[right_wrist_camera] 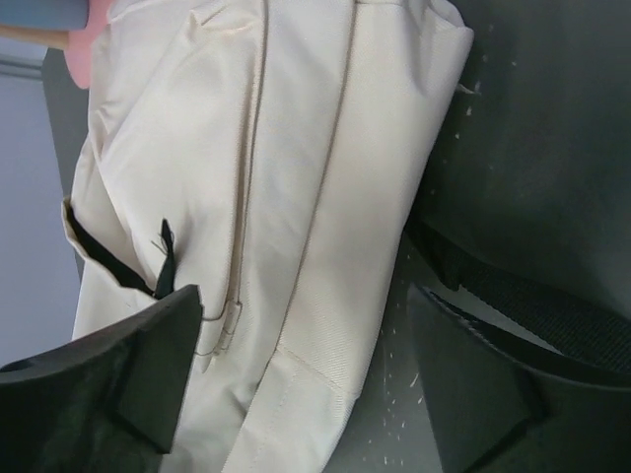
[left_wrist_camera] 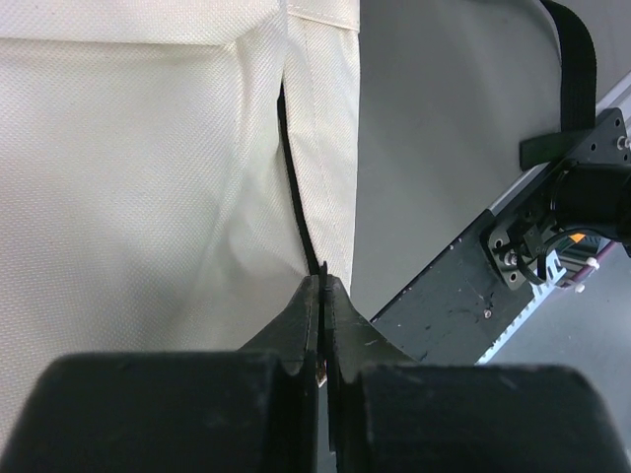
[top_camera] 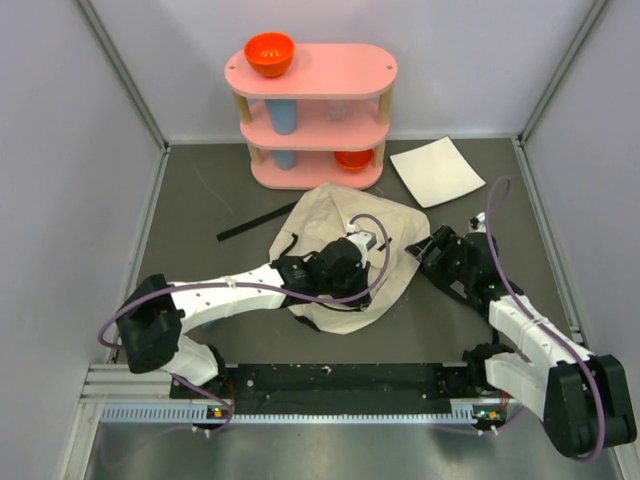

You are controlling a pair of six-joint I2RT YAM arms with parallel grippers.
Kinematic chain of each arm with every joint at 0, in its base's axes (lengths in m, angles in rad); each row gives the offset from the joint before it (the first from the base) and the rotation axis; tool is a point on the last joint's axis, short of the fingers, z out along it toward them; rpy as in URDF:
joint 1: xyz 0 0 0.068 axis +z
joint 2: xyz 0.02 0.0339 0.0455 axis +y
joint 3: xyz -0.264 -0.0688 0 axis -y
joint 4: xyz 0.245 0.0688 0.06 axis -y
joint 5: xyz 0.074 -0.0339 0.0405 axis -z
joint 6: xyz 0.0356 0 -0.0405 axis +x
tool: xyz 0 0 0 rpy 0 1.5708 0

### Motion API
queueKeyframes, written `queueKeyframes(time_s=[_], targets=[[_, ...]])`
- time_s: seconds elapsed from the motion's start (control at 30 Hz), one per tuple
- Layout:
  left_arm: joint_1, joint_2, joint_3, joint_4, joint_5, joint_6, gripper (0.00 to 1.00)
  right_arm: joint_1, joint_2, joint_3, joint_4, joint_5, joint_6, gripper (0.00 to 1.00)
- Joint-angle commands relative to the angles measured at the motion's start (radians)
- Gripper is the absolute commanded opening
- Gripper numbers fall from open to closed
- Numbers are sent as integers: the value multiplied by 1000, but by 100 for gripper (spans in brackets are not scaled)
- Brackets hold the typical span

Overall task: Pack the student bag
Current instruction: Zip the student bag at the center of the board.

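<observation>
I've got the student bag (top_camera: 340, 205) slumped mid-table (top_camera: 200, 200), nothing visibly packed yet, my left jaws pinched shut on its dark zipper line (left_wrist_camera: 294, 197), my right jaws wide open and empty at its 3 o'clock edge.

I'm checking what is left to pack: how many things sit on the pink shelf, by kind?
Orange bowls: 2
Blue cups: 2
Total: 4, not counting a faint clear shape on the middle tier, too unclear to name.
</observation>
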State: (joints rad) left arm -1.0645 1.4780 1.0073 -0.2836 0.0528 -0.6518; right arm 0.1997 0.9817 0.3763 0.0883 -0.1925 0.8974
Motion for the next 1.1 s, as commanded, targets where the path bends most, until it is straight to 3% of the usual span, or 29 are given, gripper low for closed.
queueKeyframes(time_s=[0.0,0.13,0.23,0.4,0.43,0.63,0.83,0.93,0.97,1.03,1.07], targets=[[0,-56,2,15,-36,33,0,-5,-57,90,-166,47,-60,92],[0,-82,5,15,-44,49,0,-5,-223,145,-424,189,-86,97],[0,-100,2,26,-44,61,0,-5,-337,128,-492,107,-43,98],[0,-122,-19,75,-4,81,0,53,-373,47,-467,-73,115,91],[0,-125,-24,86,4,84,0,122,-368,38,-419,-85,139,91],[1,-124,-39,121,33,95,0,351,-223,23,-247,-19,285,90],[0,-131,-47,139,53,103,0,415,-48,17,-109,39,343,89],[1,-128,-49,139,68,109,0,415,4,38,-38,59,333,79],[0,-125,-49,141,70,110,0,417,14,47,-36,62,324,69],[0,-124,-52,143,76,110,0,417,38,62,-25,61,310,58],[0,-120,-53,143,75,109,0,417,43,65,-13,61,308,34]])
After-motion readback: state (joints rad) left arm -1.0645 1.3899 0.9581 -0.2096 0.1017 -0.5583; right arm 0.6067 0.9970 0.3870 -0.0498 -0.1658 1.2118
